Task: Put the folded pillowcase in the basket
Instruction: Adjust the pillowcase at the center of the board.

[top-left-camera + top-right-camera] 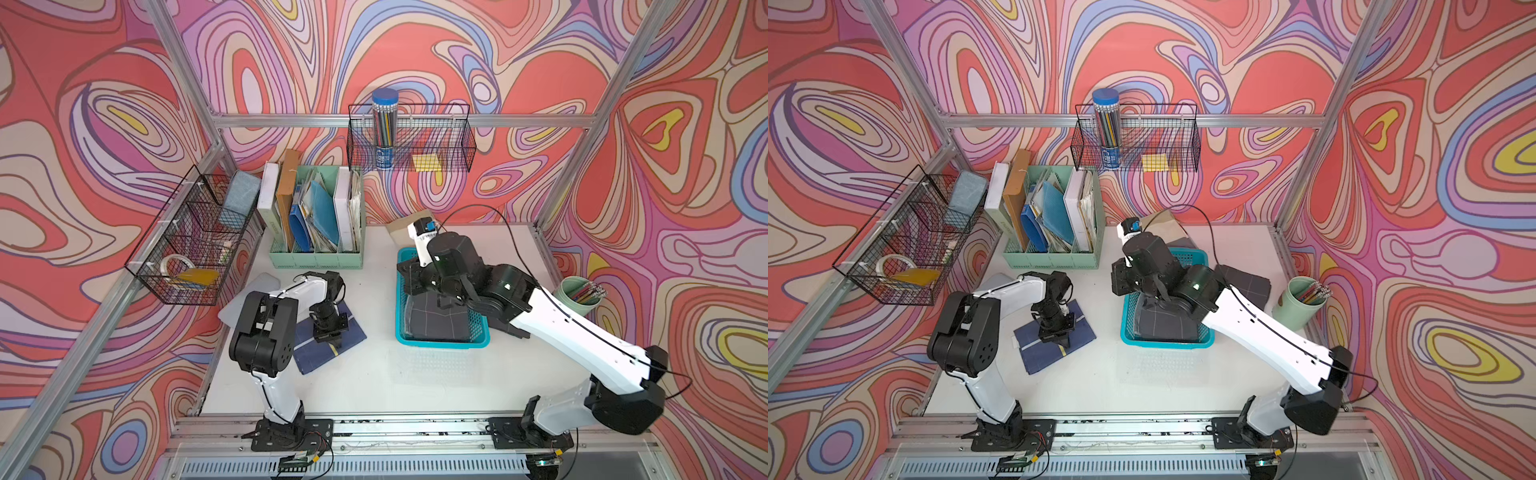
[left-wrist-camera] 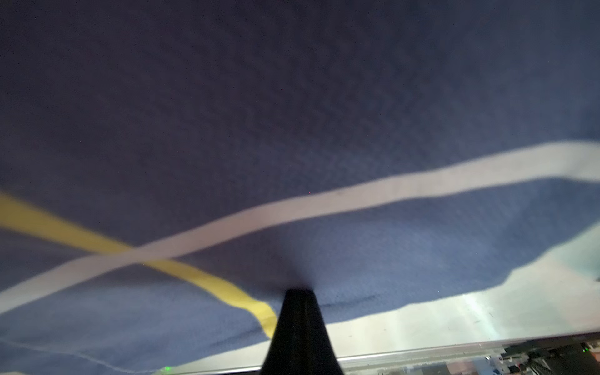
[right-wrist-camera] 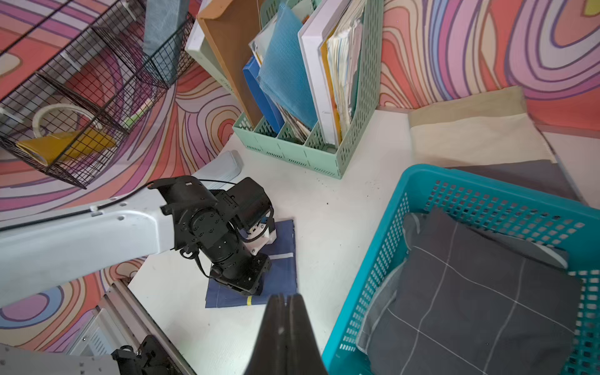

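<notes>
Inside the turquoise basket [image 1: 441, 343], which stands on the white desk [image 1: 374, 386] right of centre, lies a folded grey pillowcase [image 3: 470, 292] with thin pale check lines. It covers most of the slotted floor and curls up a little against one side wall. Just beside the basket's left wall, above the bare desk, hangs the right gripper [image 3: 285, 297], its two black fingers pressed flat together with nothing between them. In both top views the right arm's wrist hides the far part of the basket. Left of the basket and well apart from it, a folded blue pillowcase [image 1: 1042, 349] with a white stripe and a short yellow one lies flat on the desk. The left gripper [image 2: 298, 292] points straight down onto it near the edge closest to the arm bases. Its fingers are closed to a single tip that touches the cloth beside the yellow stripe, and whether any fabric is pinched between them cannot be told. Behind the basket a folded beige cloth [image 3: 470, 136] rests at the foot of the back wall, and a folded dark grey cloth [image 1: 1246, 282] lies just beside the basket on its right. A mint-green file organiser [image 1: 316, 259] packed with folders stands at the back left, and a pale green cup [image 1: 577, 297] of pencils stands near the desk's right edge. Black wire baskets hang on the left wall [image 1: 187, 249] and the back wall [image 1: 411, 137]
</notes>
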Available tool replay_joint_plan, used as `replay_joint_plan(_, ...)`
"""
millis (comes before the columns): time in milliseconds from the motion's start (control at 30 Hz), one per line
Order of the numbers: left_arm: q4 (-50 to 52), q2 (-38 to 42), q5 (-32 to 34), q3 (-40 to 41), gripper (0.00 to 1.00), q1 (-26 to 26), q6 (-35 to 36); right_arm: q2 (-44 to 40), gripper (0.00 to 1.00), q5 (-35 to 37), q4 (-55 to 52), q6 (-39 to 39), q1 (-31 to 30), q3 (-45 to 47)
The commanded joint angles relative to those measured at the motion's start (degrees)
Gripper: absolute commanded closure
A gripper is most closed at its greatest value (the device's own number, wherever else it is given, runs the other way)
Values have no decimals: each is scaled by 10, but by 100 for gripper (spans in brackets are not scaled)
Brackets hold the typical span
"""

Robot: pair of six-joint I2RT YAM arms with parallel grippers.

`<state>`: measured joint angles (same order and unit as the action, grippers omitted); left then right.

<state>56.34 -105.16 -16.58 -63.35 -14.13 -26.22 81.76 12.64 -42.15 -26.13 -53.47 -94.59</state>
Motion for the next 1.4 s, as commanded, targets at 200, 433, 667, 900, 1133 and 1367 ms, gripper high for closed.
replay_joint_plan(200, -133, -82, -179, -19, 100, -77, -108, -49, 100, 88, -39, 10, -1, 19)
replay_joint_plan(433, -224, -76, -119, -44, 100, -53, -238, -70, 100, 99, -55, 3, -2, 27)
replay_joint_plan(667, -366, -21, -64, 56, 100, 19, -378, -79, 100, 102, -69, -1, -2, 35)
replay_joint_plan(900, -329, 42, -10, 50, 100, 26, -364, -46, 100, 73, -54, -4, -2, 51)
replay_joint_plan(1133, -226, 140, 7, -12, 100, 26, -264, 59, 100, 4, -36, -15, -1, 51)
replay_joint_plan(1367, 2, 208, 156, -99, 55, 42, -50, 214, 77, -131, 44, -39, -17, 30)
